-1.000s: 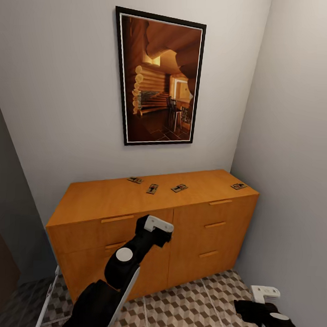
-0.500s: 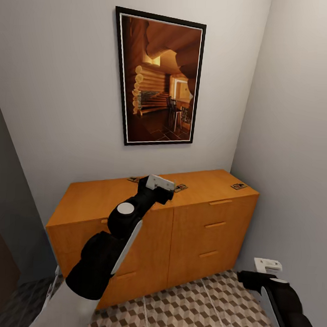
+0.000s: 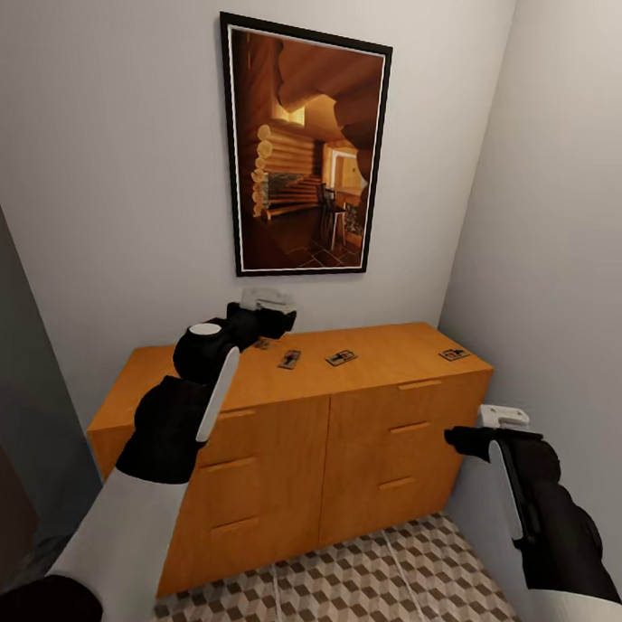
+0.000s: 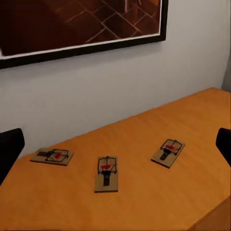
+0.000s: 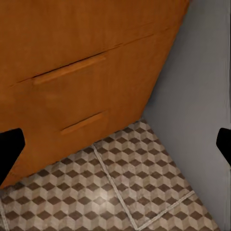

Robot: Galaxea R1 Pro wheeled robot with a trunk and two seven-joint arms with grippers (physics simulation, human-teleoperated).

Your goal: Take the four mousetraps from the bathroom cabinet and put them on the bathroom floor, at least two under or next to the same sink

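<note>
Grippers first: the left gripper (image 3: 268,309) hangs above the back of the cabinet (image 3: 254,381) top with its jaws spread wide and nothing between them. Three mousetraps lie flat on the wood below it, well apart from one another: one (image 4: 52,156) nearest the wall, a middle one (image 4: 107,173), and a third (image 4: 168,152) further along. A fourth mousetrap (image 3: 453,354) sits alone near the cabinet's right end. The right gripper (image 3: 464,438), also spread and empty, floats before the drawers, over the bathroom floor (image 5: 125,192). A framed picture (image 3: 304,148) hangs above.
</note>
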